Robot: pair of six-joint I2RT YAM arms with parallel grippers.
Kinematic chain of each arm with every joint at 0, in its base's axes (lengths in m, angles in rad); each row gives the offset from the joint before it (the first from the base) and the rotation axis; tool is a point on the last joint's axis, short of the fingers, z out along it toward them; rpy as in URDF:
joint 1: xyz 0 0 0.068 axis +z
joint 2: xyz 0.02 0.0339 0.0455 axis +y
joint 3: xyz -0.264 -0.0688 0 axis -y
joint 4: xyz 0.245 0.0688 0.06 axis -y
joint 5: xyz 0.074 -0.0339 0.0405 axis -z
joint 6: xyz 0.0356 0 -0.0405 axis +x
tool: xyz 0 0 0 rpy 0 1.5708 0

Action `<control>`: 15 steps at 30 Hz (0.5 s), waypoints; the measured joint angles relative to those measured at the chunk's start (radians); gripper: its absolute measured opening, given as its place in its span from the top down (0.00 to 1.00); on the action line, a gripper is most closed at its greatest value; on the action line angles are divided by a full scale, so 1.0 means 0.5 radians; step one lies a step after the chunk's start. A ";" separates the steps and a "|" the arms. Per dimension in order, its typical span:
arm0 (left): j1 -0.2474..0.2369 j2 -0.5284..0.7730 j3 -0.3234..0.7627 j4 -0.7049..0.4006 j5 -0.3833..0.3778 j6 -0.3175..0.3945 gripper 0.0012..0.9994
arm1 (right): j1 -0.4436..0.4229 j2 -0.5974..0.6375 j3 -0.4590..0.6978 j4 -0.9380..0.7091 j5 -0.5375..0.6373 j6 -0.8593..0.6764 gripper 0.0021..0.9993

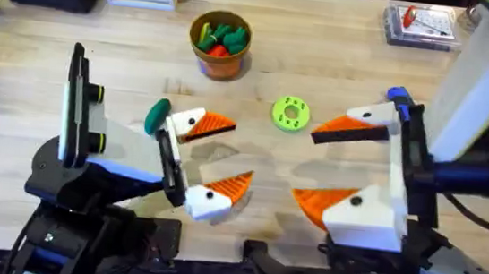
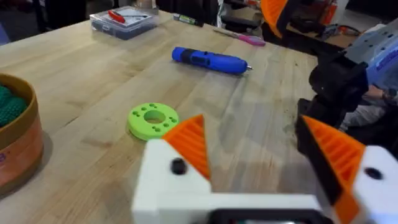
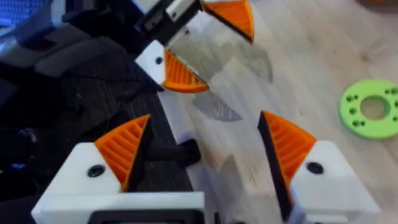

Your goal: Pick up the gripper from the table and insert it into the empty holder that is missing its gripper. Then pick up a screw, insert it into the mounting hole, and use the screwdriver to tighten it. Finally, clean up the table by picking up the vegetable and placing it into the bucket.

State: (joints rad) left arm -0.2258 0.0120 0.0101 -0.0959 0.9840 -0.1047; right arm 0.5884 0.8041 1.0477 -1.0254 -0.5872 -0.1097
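- Both tools, left tool [image 1: 211, 161] and right tool [image 1: 336, 162], hang with fingers spread, empty, flanking the green disc [image 1: 291, 114].
- Table [image 1: 45, 55] carries the disc.
- Bucket [image 1: 220, 43], behind-left of the disc, holds toy pieces [image 1: 233, 35].
- Screwdriver [image 2: 210, 60] lies beyond the disc.

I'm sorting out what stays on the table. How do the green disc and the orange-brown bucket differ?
The green disc lies flat and low on the wood, while the bucket stands upright with tall walls. The green disc is bright green with holes through it; the bucket is orange-brown with a thick rim. The green disc holds nothing; the bucket has green and red toy pieces inside. The bucket is wider. Both are round.
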 joint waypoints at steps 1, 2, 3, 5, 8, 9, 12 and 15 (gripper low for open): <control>0.000 0.000 0.000 0.001 -0.001 0.002 0.18 | 0.000 0.000 0.000 -0.001 -0.011 -0.042 0.01; 0.000 0.000 0.000 0.001 0.000 0.003 0.24 | 0.000 0.001 0.000 0.000 -0.019 -0.078 0.01; 0.000 0.000 0.000 0.000 0.000 0.002 0.33 | 0.000 0.003 -0.001 0.000 -0.024 -0.110 0.01; 0.000 0.000 0.000 0.000 0.000 0.002 0.62 | 0.000 0.006 -0.006 0.000 -0.026 -0.149 0.01; 0.000 0.000 0.000 0.001 0.000 0.013 0.98 | 0.000 0.006 -0.007 0.000 -0.027 -0.163 0.01; 0.000 0.000 0.000 0.000 0.000 0.015 0.99 | 0.000 0.005 -0.007 -0.001 -0.025 -0.163 0.01; 0.000 0.000 0.000 0.000 0.000 0.014 1.00 | 0.000 0.015 -0.007 0.000 0.032 -0.143 0.01; 0.000 0.000 0.000 0.000 0.000 0.014 1.00 | -0.009 0.060 -0.007 0.001 0.174 -0.089 0.01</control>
State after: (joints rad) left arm -0.2257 0.0120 0.0101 -0.0959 0.9840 -0.0975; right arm 0.5839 0.8343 1.0442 -1.0251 -0.5000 -0.1540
